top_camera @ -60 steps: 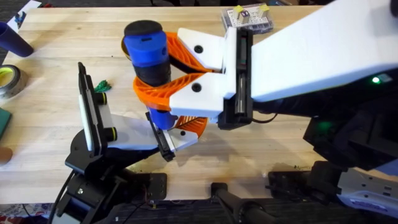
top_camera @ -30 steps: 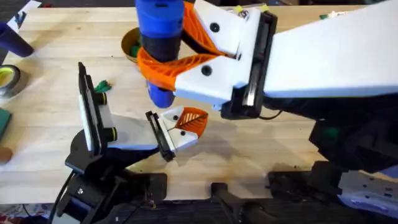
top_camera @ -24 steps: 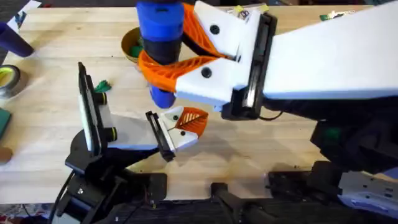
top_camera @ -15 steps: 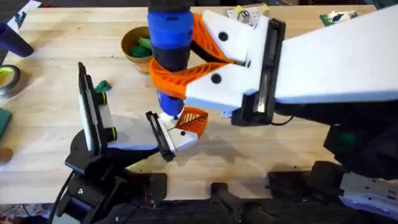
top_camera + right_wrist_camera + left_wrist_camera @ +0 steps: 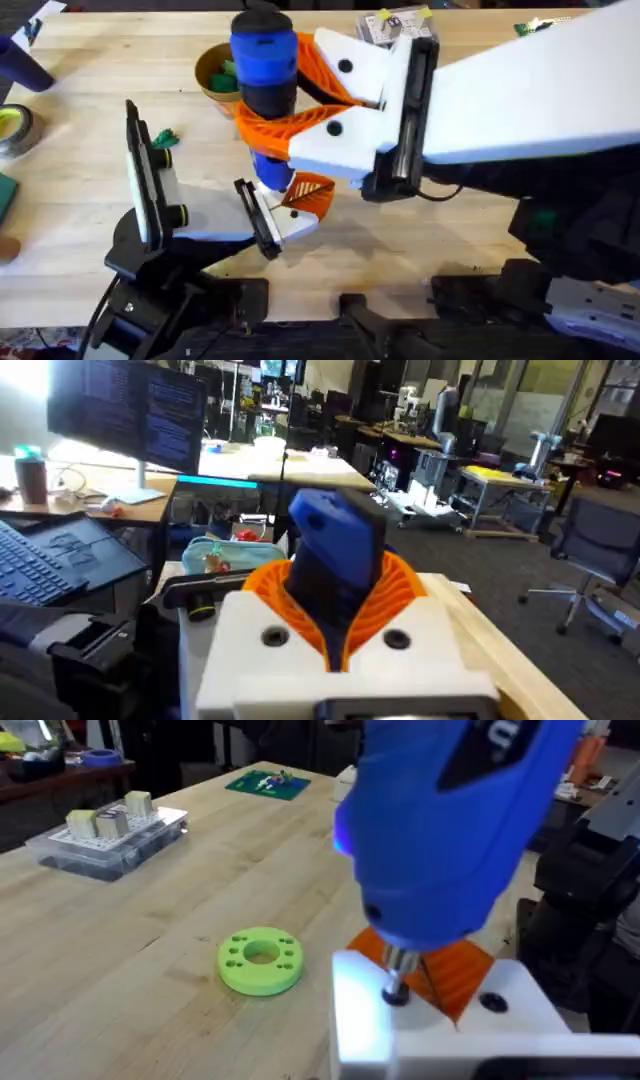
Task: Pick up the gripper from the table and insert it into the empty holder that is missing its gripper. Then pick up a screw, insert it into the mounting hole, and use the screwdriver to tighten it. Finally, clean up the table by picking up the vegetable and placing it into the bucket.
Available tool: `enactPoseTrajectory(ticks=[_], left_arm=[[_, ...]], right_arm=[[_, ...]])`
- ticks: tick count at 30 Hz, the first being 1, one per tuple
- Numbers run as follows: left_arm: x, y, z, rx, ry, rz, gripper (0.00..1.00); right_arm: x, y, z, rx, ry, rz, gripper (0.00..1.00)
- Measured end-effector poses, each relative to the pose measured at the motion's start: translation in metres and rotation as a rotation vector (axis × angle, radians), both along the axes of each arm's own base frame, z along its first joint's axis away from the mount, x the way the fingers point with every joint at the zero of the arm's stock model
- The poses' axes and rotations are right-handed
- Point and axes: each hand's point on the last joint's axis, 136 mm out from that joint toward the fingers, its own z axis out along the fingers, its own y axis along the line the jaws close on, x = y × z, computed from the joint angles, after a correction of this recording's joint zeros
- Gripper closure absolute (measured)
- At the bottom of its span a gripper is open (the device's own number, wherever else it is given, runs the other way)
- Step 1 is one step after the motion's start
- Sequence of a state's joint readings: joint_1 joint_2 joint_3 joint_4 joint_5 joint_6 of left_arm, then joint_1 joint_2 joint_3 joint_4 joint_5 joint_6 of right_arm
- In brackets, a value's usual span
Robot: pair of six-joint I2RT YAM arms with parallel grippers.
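The right gripper point(image 5: 283, 108), pinching the screwdriver point(image 5: 263, 70) upright, holds its bit directly above the mounting hole on the gripper point(image 5: 430, 1020); left gripper's closed.

Grey tape roll point(image 5: 12, 130) with yellow centre at left edge; green ring point(image 5: 260, 960); clear parts box point(image 5: 108, 840); green circuit board point(image 5: 267, 784).

A robotics lab: monitors point(image 5: 130, 410), office chairs point(image 5: 600, 560) and equipment benches point(image 5: 500, 485) crowd the room behind
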State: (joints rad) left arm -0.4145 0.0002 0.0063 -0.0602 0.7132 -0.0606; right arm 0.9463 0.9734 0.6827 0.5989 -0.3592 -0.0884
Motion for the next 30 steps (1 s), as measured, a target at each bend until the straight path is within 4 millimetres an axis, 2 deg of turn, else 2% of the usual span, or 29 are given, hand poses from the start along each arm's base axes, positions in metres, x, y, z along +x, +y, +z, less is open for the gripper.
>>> enactPoseTrajectory(ticks=[30], left_arm=[[0.0,0.0,-0.0001,0.0,0.0,0.0,0.983]], right_arm=[[-0.0002,-0.0011,-0.0029,-0.012,0.02,-0.001,0.953]])
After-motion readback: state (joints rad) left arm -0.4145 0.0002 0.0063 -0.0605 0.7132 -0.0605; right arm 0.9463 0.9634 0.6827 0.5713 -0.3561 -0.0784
